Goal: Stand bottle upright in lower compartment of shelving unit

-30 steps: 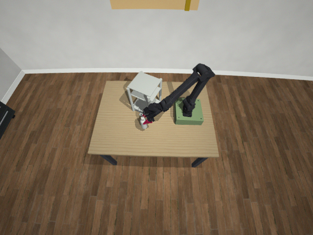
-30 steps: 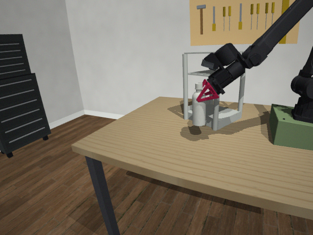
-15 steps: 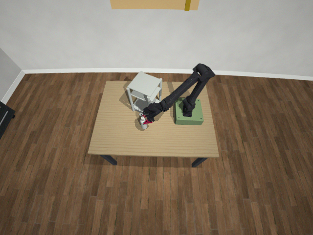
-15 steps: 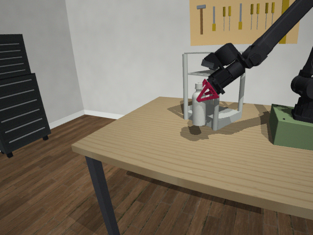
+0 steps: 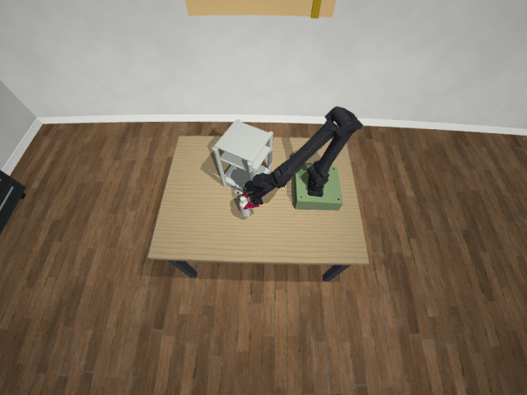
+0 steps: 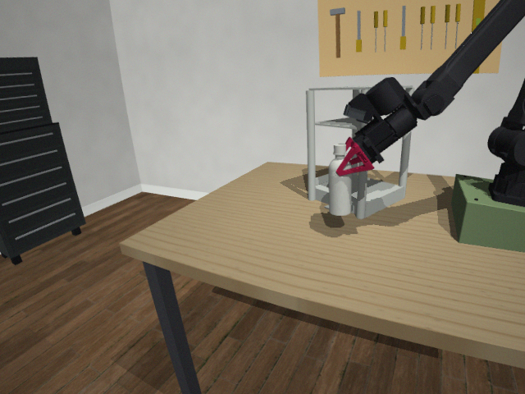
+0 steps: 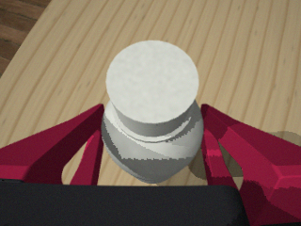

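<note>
End effector (image 5: 248,201) (image 6: 355,158) (image 7: 152,113) grasps bottle (image 5: 244,207) (image 6: 340,190) (image 7: 152,82) upright above desk (image 5: 204,238) (image 6: 237,237) (image 7: 245,42); carry in hand. Next: likely steer toward rear edge, into lower compartment.

Green block (image 5: 318,202) under black arm (image 5: 303,157)

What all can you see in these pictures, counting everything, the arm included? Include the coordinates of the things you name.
Bottle (image 5: 243,206) (image 6: 340,188) (image 7: 152,82): one, white, upright in the claw, off the tabletop
Shelving unit (image 5: 243,141) (image 6: 311,144): one, pale grey, on the table
Table (image 5: 263,242) (image 6: 254,245) (image 7: 245,47): one, light wood top, dark legs, in the room
Tool board (image 5: 255,7) (image 6: 381,66): one, tan, on the wall, tools hanging
Drawer cabinet (image 5: 8,199) (image 6: 35,182): one, black, left side
Base block (image 5: 317,205) (image 6: 487,224): one, green, under the arm
Arm (image 5: 297,159) (image 6: 470,63): one, black, reaching from the base block
Claw (image 5: 246,201) (image 6: 341,172) (image 7: 152,113): one, red fingers, around the bottle
</note>
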`<state>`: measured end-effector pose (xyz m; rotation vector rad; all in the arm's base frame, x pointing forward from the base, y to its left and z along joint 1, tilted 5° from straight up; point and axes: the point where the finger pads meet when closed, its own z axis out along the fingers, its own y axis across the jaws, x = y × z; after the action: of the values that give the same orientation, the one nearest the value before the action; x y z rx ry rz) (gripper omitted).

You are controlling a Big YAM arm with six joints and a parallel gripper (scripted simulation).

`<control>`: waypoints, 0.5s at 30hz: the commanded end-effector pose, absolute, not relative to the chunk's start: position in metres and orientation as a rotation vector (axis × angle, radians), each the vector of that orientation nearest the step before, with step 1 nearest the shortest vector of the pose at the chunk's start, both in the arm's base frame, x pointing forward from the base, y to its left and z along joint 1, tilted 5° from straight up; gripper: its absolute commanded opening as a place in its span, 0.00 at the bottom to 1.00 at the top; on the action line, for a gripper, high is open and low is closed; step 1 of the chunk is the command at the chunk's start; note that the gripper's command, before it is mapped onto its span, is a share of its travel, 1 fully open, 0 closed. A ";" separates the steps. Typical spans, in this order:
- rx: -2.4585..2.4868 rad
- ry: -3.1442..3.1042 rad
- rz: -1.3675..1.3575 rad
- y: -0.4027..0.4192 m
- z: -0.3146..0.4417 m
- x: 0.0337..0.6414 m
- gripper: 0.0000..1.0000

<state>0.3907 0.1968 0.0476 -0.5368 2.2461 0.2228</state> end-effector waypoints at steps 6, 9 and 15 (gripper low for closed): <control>-0.515 2.148 0.257 0.214 0.083 0.408 0.41; -0.515 2.145 0.258 0.214 0.084 0.409 0.41; -0.513 2.135 0.260 0.216 0.088 0.413 0.41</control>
<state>0.3882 0.1957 0.0471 -0.5369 2.2459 0.2231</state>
